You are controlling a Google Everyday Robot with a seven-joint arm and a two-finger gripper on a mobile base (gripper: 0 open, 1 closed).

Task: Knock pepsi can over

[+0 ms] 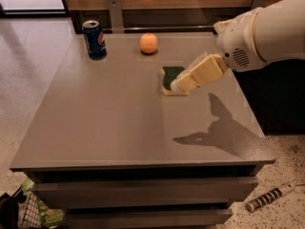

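The pepsi can (95,40), dark blue with a silver top, stands upright at the far left corner of the grey table (109,113). My gripper (178,84) reaches in from the right on a white arm, its cream-coloured fingers pointing left and hanging above the green-topped sponge (170,77). The gripper is well to the right of the can, apart from it, and holds nothing.
An orange (148,43) sits at the back of the table, between the can and the sponge. A wooden wall with metal brackets runs behind. A dark cylindrical object (269,197) lies on the floor at the right; a wire basket (28,213) shows at the bottom left.
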